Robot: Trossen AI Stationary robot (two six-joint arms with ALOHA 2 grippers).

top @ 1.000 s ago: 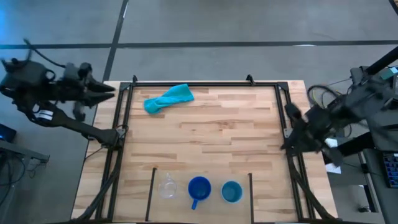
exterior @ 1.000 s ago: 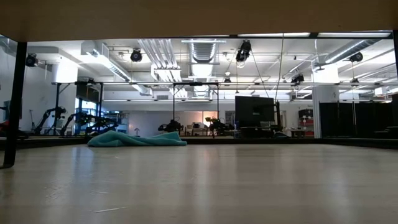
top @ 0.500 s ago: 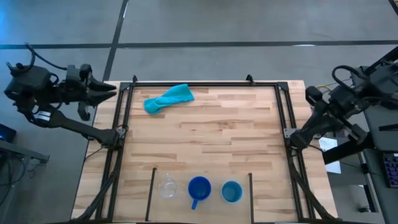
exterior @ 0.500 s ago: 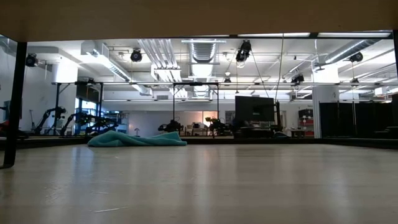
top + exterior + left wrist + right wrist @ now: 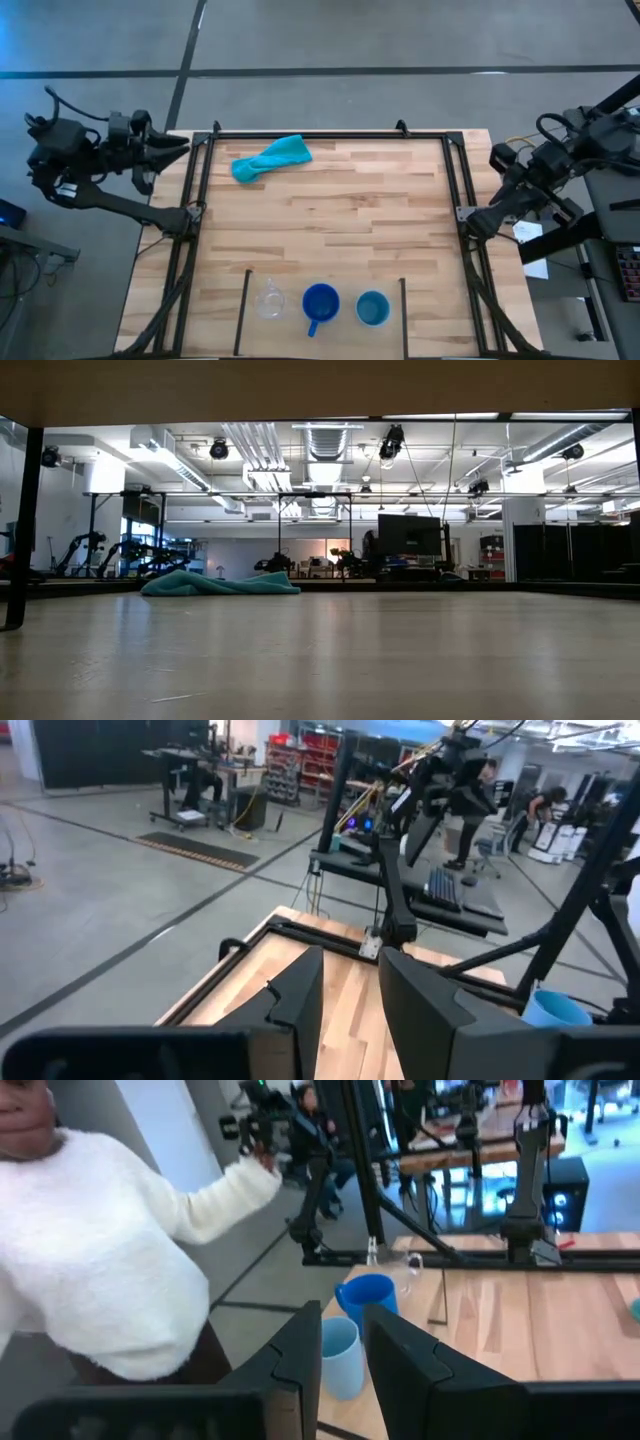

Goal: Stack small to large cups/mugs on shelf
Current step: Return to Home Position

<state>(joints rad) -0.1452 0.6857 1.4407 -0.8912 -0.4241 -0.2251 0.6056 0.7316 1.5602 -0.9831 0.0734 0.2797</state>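
Three cups stand in a row on the shelf, the pale plank section at the table's near edge between two short black rods. They are the clear cup, the dark blue mug with its handle toward the near edge, and the light blue cup. My right wrist view shows them too: light blue cup, mug, clear cup. My left gripper is off the table's far left corner, with a narrow gap between its fingers. My right gripper is beyond the table's right edge, its fingers slightly apart. Neither holds anything.
A teal cloth lies crumpled near the far left corner and also shows in the low view. Long black rails frame the tabletop. A person in a white sweater stands beyond the table's near side in the right wrist view.
My right arm has drawn back from over the table's right rail, toward the right and far side, and now sits folded beyond the right edge. The left arm has only shifted slightly. The cups and the cloth have not moved.
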